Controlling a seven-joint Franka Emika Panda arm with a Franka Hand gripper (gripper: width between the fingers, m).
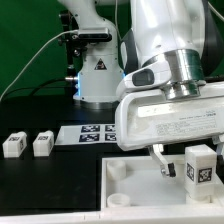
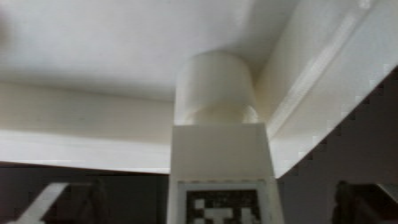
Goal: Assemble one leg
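Note:
One leg, a stubby white post with a black-and-white tag, stands upright on the large flat white panel near its corner at the exterior view's right. My gripper hangs over it, jaws open, one finger clear of the leg's side. In the wrist view the leg runs up the middle, its rounded end against the panel. The dark fingers stand apart from the gripper centre, with a gap on each side of the leg.
Two more legs lie on the black table at the exterior view's left. The marker board lies behind the panel. A white robot base with cables stands at the back.

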